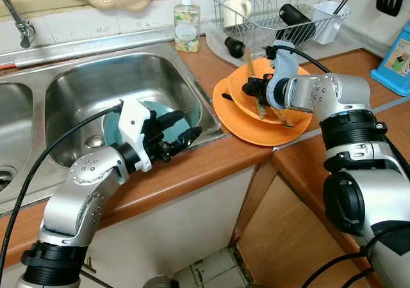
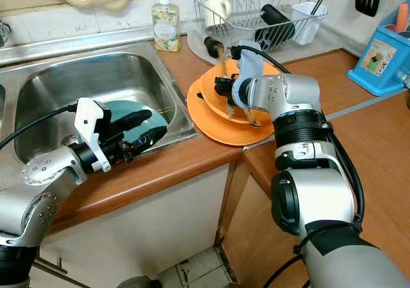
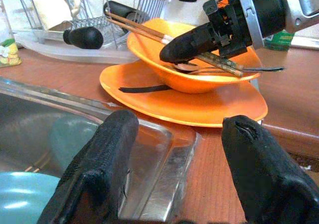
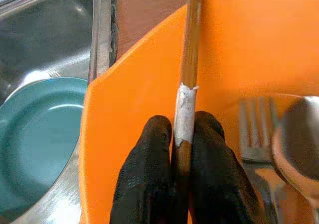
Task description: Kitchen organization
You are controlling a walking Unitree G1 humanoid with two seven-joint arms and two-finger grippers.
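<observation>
Wooden counter runs beside a steel sink holding a teal plate. Right gripper pinches 2 chopsticks over the orange bowl, which sits on an orange plate. Left gripper hovers spread at the sink edge. Lift the sticks straight up, clear of the bowl's rim, before swinging toward the wire rack.

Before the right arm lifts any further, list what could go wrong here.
1. The right gripper pinches the long wooden chopsticks near the middle, so they may pivot or slip out.
2. The chopsticks lie across the orange bowl, which holds a metal spoon; a careless lift could tip the bowl or flick the spoon.
3. The open left gripper hangs over the steel sink above the teal plate; a drop could strike it.
</observation>
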